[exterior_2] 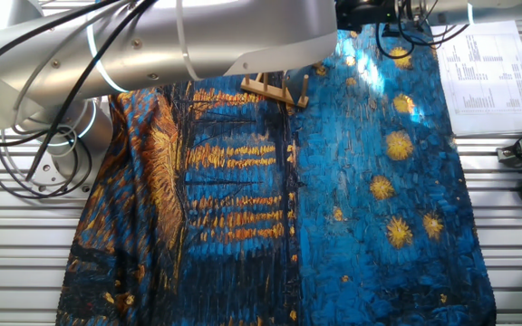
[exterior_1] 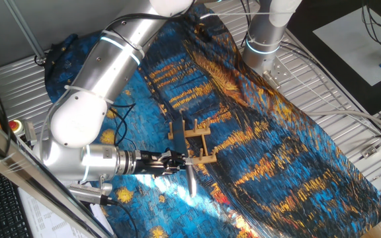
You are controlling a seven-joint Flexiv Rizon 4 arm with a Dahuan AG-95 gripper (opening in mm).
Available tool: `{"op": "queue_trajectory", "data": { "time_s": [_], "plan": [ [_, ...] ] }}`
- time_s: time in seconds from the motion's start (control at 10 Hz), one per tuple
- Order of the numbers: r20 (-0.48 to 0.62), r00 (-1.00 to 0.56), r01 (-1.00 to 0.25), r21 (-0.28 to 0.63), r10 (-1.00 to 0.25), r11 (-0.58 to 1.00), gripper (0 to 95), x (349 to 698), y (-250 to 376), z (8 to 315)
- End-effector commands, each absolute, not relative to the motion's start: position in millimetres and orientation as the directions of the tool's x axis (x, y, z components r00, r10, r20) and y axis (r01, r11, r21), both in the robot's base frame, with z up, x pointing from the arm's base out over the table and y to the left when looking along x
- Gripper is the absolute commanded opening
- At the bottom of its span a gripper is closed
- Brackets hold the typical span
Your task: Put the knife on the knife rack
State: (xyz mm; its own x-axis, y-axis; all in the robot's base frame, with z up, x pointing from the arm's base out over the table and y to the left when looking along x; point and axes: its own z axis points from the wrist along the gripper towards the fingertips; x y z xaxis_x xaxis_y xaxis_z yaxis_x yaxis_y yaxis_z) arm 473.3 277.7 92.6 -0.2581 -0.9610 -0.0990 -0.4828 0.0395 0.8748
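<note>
Low over the cloth [exterior_1: 276,152], the gripper [exterior_1: 177,160] reaches in from the left, its fingers closed on the knife [exterior_1: 190,177], whose dark blade reaches across the rack [exterior_1: 195,140] between its pegs. From the other side, the arm [exterior_2: 198,41] hides all but part of the rack [exterior_2: 279,88].

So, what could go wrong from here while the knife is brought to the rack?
1. The pincer holds the knife right beside the knife rack; a small error may push the light rack across the cloth.
2. The blade reaches across the rack, so it may catch on a rail or peg.
3. The other fixed view shows only part of the rack behind the arm, so alignment is hard to check.
</note>
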Motion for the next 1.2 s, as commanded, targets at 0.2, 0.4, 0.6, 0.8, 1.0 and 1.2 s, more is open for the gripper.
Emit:
{"op": "queue_trajectory", "data": {
  "time_s": [0.2,0.4,0.6,0.8,1.0,1.2],
  "plan": [
    [-0.099,-0.259,-0.485,0.873,-0.961,0.04,0.0,472.1,277.4,91.6],
    [-0.097,-0.259,-0.487,0.872,-0.961,0.043,0.0,472.1,277.4,91.6],
    [-0.099,-0.26,-0.489,0.871,-0.961,0.043,19.0,472.1,277.4,91.6],
    [-0.102,-0.261,-0.493,0.869,-0.96,0.042,19.0,472.1,277.3,91.6],
    [-0.103,-0.26,-0.496,0.868,-0.96,0.041,38.0,472.1,277.2,91.7],
    [-0.117,-0.26,-0.507,0.861,-0.958,0.033,57.0,472.1,277.1,91.4]
  ]
}}
